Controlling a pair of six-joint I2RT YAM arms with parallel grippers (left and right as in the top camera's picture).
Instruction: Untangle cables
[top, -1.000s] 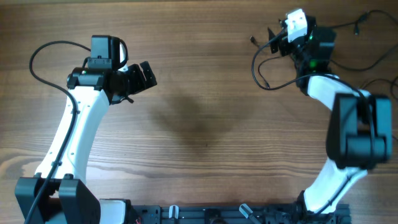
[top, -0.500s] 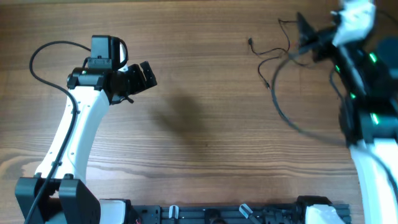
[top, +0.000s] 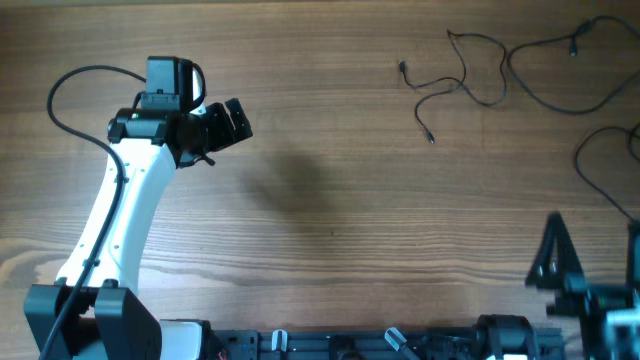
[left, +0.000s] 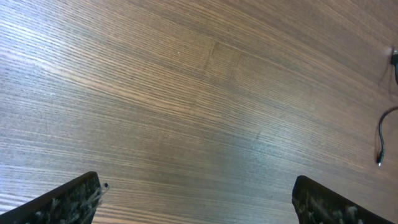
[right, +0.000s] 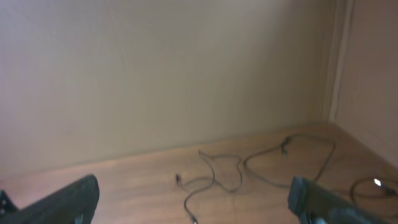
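The cables (top: 465, 85) are thin black cords lying loose on the wooden table at the far right, spread in open curves with small plug tips. Another strand (top: 592, 155) loops near the right edge. My right gripper (top: 592, 245) is open and empty at the near right corner, well apart from the cords. Its wrist view looks across the table at the cords (right: 214, 177) between its spread fingers (right: 193, 190). My left gripper (top: 238, 120) is open and empty at the far left. Its wrist view shows its fingers (left: 196, 183) over bare wood, with one cord end (left: 380, 140) at the right edge.
A thick black cable (top: 75, 85) arcs from the left arm's wrist. A beige wall (right: 161, 74) stands behind the table's far edge. A black rail (top: 330, 345) runs along the near edge between the arm bases.
My right gripper has let go of the cables and pulled back from the far right to the near right corner. The cords now lie spread on the table. The left arm has not moved.
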